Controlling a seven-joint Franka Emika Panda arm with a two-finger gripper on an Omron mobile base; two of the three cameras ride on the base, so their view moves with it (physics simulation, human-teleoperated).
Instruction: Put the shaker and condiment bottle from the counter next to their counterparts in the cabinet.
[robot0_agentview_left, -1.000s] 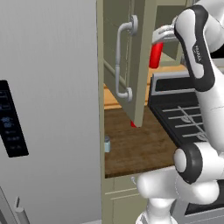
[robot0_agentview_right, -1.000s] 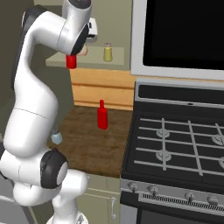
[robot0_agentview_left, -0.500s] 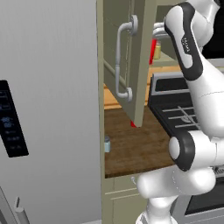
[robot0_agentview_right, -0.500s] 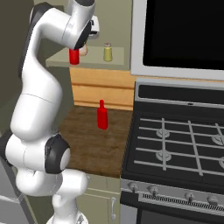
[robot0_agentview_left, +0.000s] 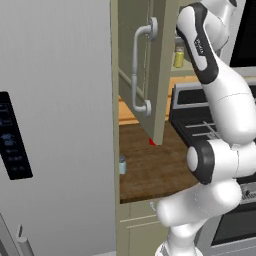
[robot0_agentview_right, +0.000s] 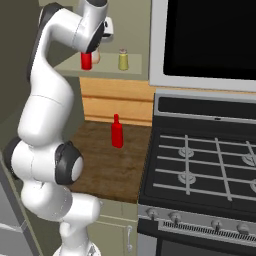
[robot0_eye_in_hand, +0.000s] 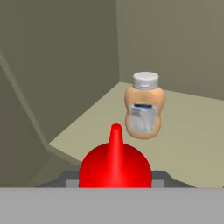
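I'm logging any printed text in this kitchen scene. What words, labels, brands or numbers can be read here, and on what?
No text can be read.
The peach bottle in the cabinet has a pale label with a dark band: too blurred to read.
The fridge has a dark panel with faint bluish marks: too small to read.
The red bottle in the gripper shows no label.

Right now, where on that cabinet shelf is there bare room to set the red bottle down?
Bare shelf lies right of the peach bottle, up to the yellow-green jar. The left end is crowded: the held condiment bottle hangs close beside the peach bottle there.
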